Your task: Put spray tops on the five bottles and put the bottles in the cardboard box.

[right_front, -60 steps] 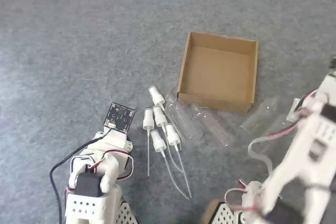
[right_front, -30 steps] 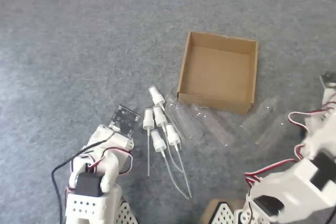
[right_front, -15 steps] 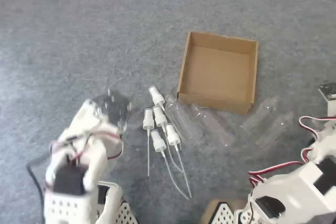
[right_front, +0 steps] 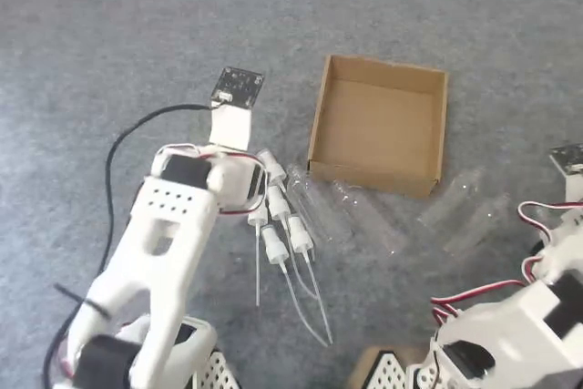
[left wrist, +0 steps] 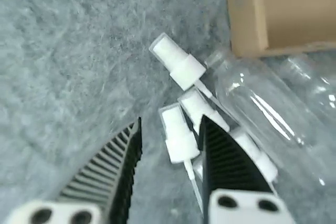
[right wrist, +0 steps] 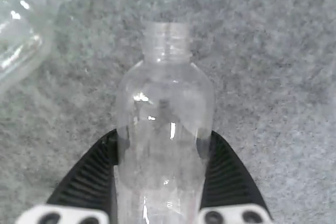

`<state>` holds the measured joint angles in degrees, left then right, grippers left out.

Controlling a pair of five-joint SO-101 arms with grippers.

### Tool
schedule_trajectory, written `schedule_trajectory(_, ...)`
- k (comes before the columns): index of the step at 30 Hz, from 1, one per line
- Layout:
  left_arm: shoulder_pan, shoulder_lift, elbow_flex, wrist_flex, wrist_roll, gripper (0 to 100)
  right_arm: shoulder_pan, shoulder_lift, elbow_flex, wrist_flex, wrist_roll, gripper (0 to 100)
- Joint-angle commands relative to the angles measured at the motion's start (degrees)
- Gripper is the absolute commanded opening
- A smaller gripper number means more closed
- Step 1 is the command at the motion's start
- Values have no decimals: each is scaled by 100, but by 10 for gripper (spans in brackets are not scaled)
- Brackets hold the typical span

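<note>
My left gripper (left wrist: 170, 129) is open, its jaws still above the white plastic spray tops (left wrist: 177, 139). My right gripper (right wrist: 163, 142) is clamped around a clear plastic bottle (right wrist: 165, 93).

White arms (right_front: 159, 243), black claws (left wrist: 171, 125), red-white cables (right_front: 474, 293)

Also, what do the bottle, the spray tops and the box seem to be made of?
Bottle: probably clear plastic, glossy; the carpet shows through it and highlights glint on it. Spray tops: likely white opaque plastic, smooth. Cardboard box: brown, matte, thin flat walls, so plain cardboard.
</note>
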<state>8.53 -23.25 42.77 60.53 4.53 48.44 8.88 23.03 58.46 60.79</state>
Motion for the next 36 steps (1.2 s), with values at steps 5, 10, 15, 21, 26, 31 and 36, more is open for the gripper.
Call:
schedule_trajectory(5, -404, 774, 303, -958, 141, 173, 31, -40, -35, 22, 88, 6)
schedule_trajectory(10, -422, 1134, 295, -976, 141, 173, 31, -31, -35, 22, 88, 6)
schedule_trajectory(15, -413, 1240, 295, -976, 149, 173, 31, -22, -18, 22, 88, 6)
schedule_trajectory(21, -105, 1292, 330, -976, 176, 173, 31, -22, -18, 22, 88, 6)
schedule_trajectory(26, 105, 1301, 488, -1196, 176, 173, 31, -22, -18, 22, 88, 6)
schedule_trajectory(31, -105, 1301, 567, -1222, 141, 173, 66, -31, -18, 22, 88, 6)
schedule_trajectory(36, -273, 1301, 787, -1266, -88, 171, 66, -31, -18, 22, 88, 6)
